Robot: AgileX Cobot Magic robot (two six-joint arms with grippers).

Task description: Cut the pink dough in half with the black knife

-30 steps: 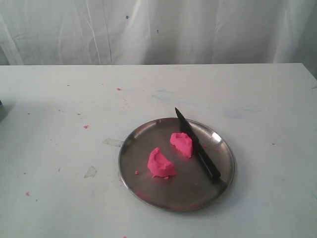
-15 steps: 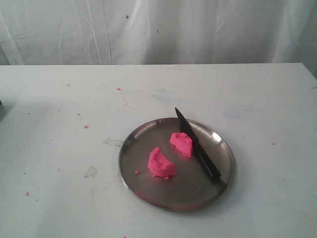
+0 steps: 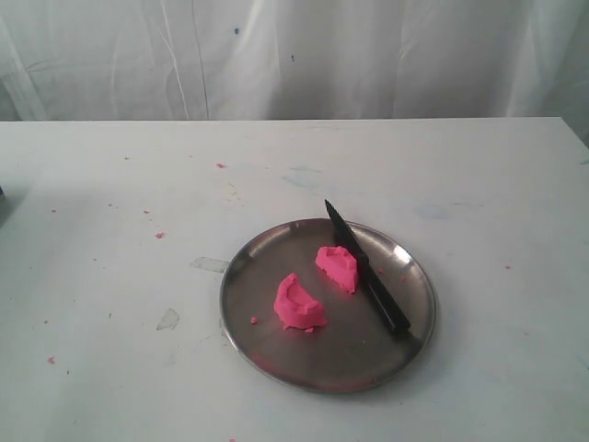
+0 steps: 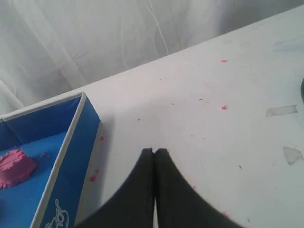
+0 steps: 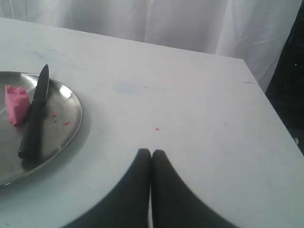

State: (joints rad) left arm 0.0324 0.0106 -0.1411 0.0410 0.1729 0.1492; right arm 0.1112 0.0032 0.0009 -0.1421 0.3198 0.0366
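Observation:
The pink dough lies in two chunks on the steel plate (image 3: 276,359): one half (image 3: 298,304) near the plate's middle, the other half (image 3: 338,267) further back, touching the black knife (image 3: 366,270). The knife rests flat on the plate, tip over the far rim, handle toward the front right. The right wrist view shows the knife (image 5: 34,118), one dough half (image 5: 16,104) and the plate (image 5: 71,111). My right gripper (image 5: 151,152) is shut and empty above bare table right of the plate. My left gripper (image 4: 154,151) is shut and empty, far left. Neither gripper shows in the exterior view.
A blue box (image 4: 71,156) stands at the left beside my left gripper, holding another lump of pink dough (image 4: 15,166). Tiny pink crumbs (image 3: 159,235) dot the white table (image 3: 110,276). White curtain hangs behind. The table's right edge (image 5: 266,99) is near the right gripper.

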